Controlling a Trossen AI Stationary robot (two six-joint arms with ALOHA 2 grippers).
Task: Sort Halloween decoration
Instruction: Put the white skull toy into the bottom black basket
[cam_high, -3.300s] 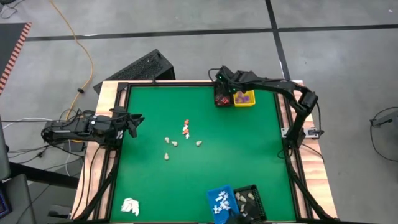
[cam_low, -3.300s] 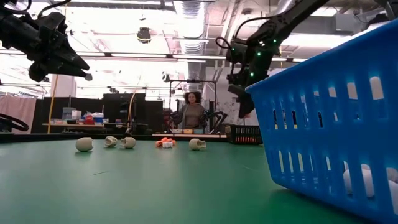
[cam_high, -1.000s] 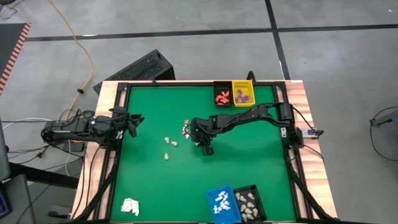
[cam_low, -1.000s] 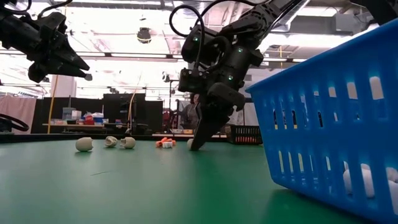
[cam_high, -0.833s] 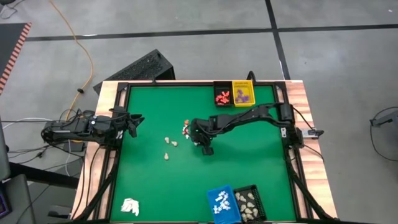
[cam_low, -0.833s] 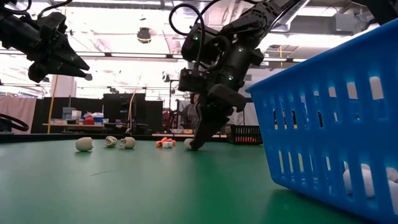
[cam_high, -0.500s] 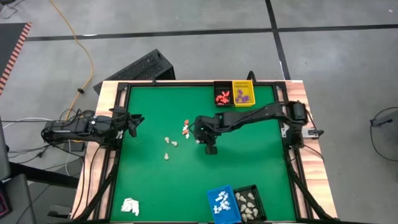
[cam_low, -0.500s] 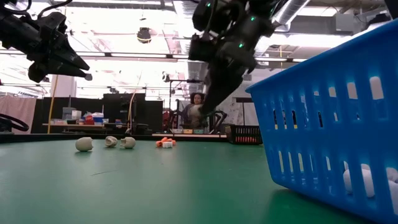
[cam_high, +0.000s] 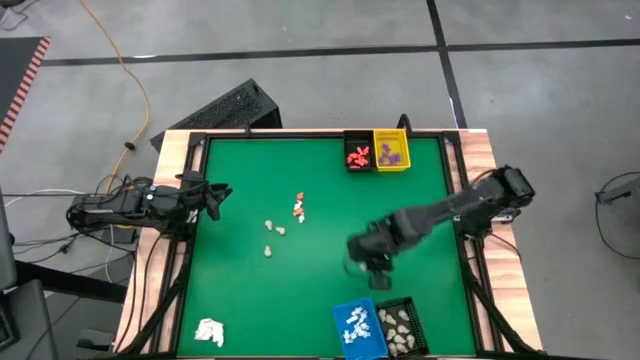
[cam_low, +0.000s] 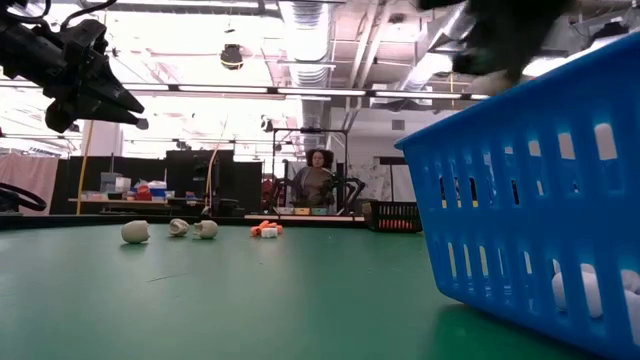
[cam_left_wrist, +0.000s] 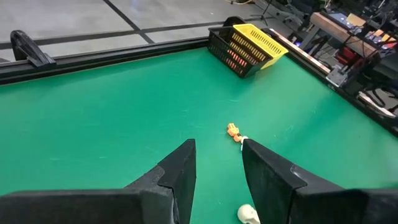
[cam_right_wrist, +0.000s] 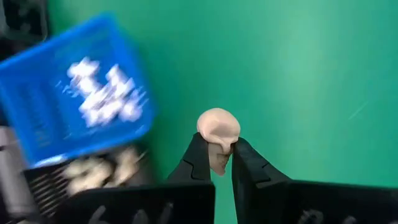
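Beige skull piece (cam_right_wrist: 218, 130) is clamped in your right gripper (cam_right_wrist: 217, 163); carry it over the black basket (cam_high: 400, 325), then release.

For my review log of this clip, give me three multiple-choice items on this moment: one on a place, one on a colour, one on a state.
1. Where is the right gripper?
A. Over the yellow basket
B. Above the mat near the blue basket
C. Off the table

2. What colour is the basket beside the black one holding the orange-red pieces?
A. Yellow
B. Blue
C. White

3. What is the right gripper's state?
A. Wide open
B. Shut, empty
C. Shut on a cream skull piece

Answers:
1 B: the high view shows it over the mat near the blue basket.
2 A: the high view shows them side by side at the far edge.
3 C: the right wrist view shows the skull piece pinched between its fingers.
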